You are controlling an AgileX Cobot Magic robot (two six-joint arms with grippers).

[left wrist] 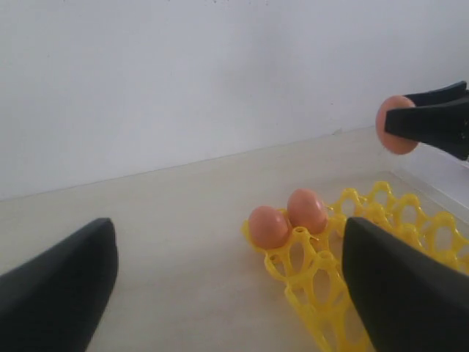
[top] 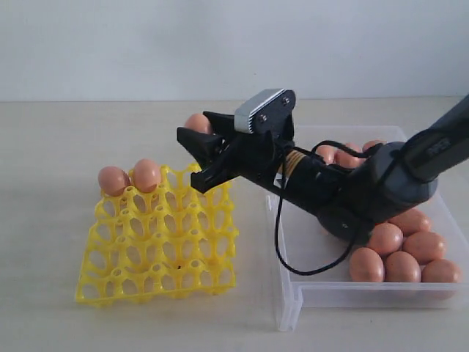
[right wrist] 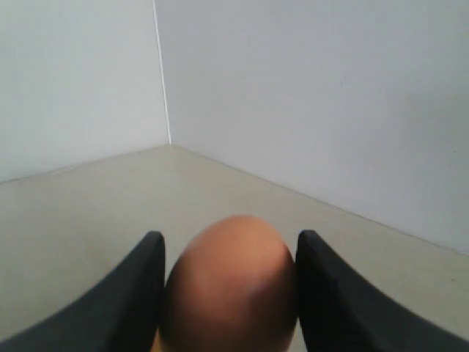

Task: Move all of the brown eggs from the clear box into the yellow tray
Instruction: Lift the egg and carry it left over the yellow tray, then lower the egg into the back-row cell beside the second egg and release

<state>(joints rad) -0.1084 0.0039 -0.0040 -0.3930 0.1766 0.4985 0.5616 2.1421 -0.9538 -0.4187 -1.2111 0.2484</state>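
My right gripper (top: 190,156) reaches across the middle, shut on a brown egg (top: 198,122) in the air above the far right corner of the yellow tray (top: 157,257). Up close, that egg (right wrist: 231,286) fills the gap between the black fingers (right wrist: 132,301). Two brown eggs (top: 113,180) (top: 146,174) sit side by side in the tray's far left cups. Several more eggs (top: 399,257) lie in the clear box (top: 293,293) on the right. My left gripper (left wrist: 227,242) stands open and holds nothing, well above the table beside the tray (left wrist: 322,293); the exterior view does not show it.
The right arm and its black cable (top: 282,249) hang over the box's left half and hide part of the eggs behind. A pale wall (top: 220,44) closes the back of the beige table (top: 44,242).
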